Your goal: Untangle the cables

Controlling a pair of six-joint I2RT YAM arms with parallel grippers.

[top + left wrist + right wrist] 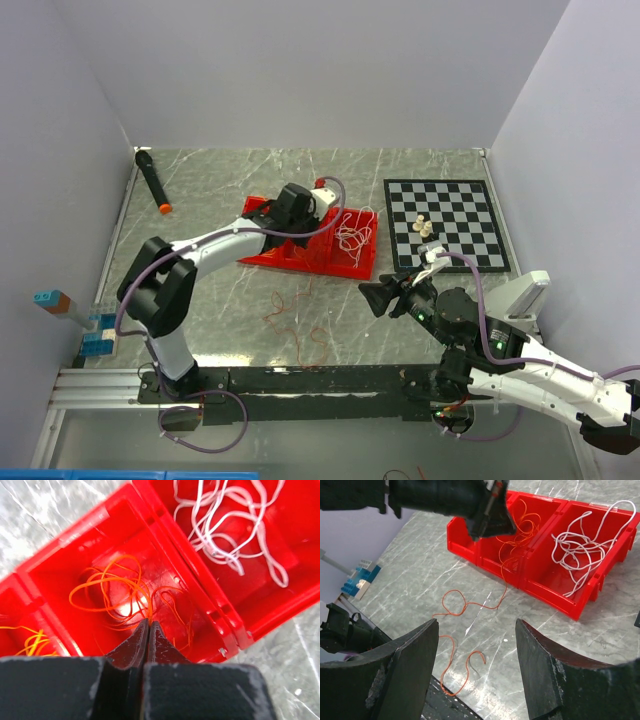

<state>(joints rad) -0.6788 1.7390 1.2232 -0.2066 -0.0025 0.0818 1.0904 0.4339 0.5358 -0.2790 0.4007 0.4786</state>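
A red tray (300, 262) with 3 compartments side by side sits near the middle of the grey marbled worktop (220, 290), and the cables are sorted mostly by colour within it. The left tool (149, 625) hangs over the middle compartment with its jaws pressed together, pinching a strand of the orange cable (131, 584) at the very tips. Below the tips, the rest of that cable loops loosely on the floor of the compartment. In the right wrist view the orange strand drops from the left tool, crosses the tray's near wall and trails in curls across the worktop towards the arm bases. The white cable (227, 555) lies in a loose tangle in the compartment to the right of the middle one, clear of the left tool. A yellow cable (31, 641) shows in the compartment on the other side, only partly in view. The right tool (476, 630) hovers above the worktop on the right, well apart from the tray, its 2 fingers spread wide with nothing between them. Beyond it a chessboard (460, 215) lies flat with a few pale chess pieces (424, 227) standing on it. A black marker (152, 180) with an orange tip lies near the far left corner, and some blue blocks (97, 335) sit at the left edge.
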